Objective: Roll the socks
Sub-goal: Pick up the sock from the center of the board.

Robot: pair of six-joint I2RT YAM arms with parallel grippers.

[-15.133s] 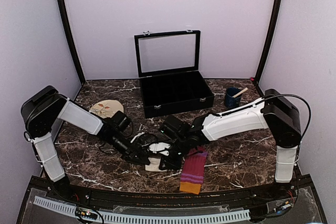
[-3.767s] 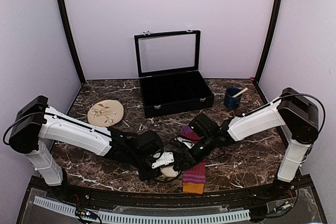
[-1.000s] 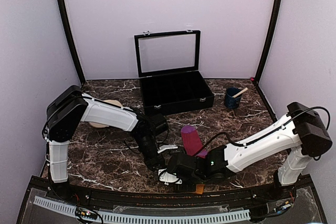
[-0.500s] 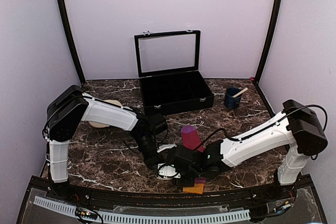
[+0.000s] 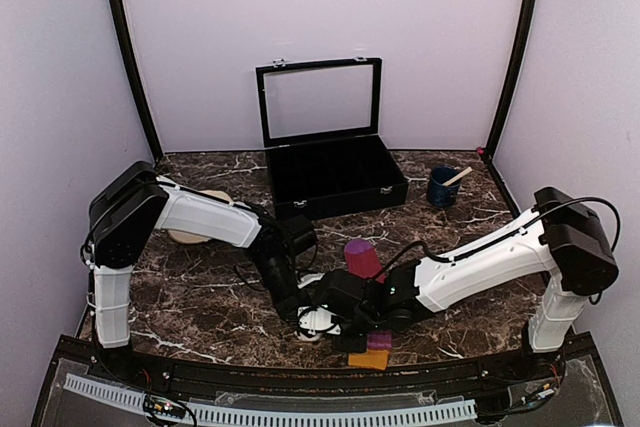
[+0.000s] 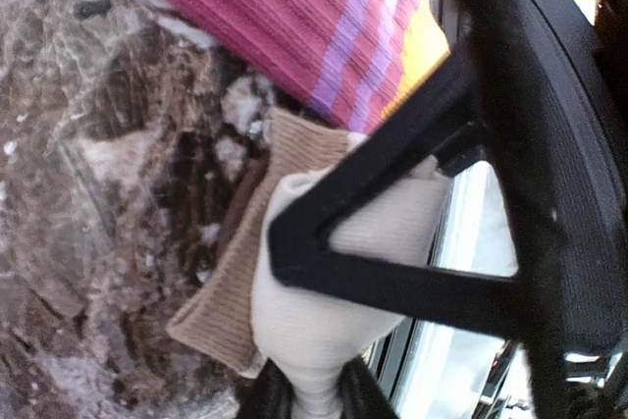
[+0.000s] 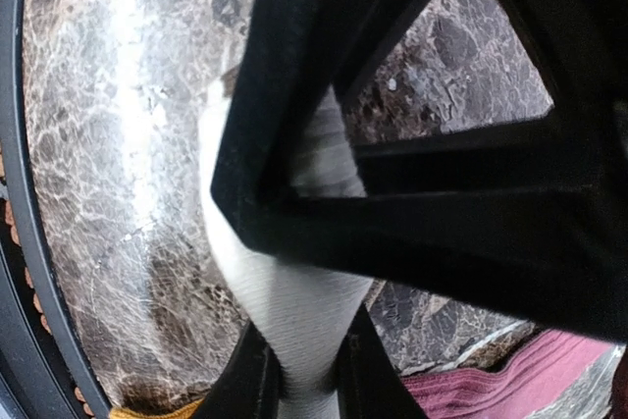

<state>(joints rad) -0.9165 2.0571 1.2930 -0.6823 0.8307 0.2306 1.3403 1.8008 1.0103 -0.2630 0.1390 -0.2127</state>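
On marble table (image 6: pixel 98 193), left gripper (image 6: pixel 316 396) and right gripper (image 7: pixel 299 377) both clenched on cream sock (image 6: pixel 339 316), bunched beside magenta striped sock (image 6: pixel 285 17).

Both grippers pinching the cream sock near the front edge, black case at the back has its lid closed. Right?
No: the lid of the black case stands open, upright behind the tray, per the top external view. The rest holds: left gripper and right gripper both pinch the cream sock near the front edge of the table.
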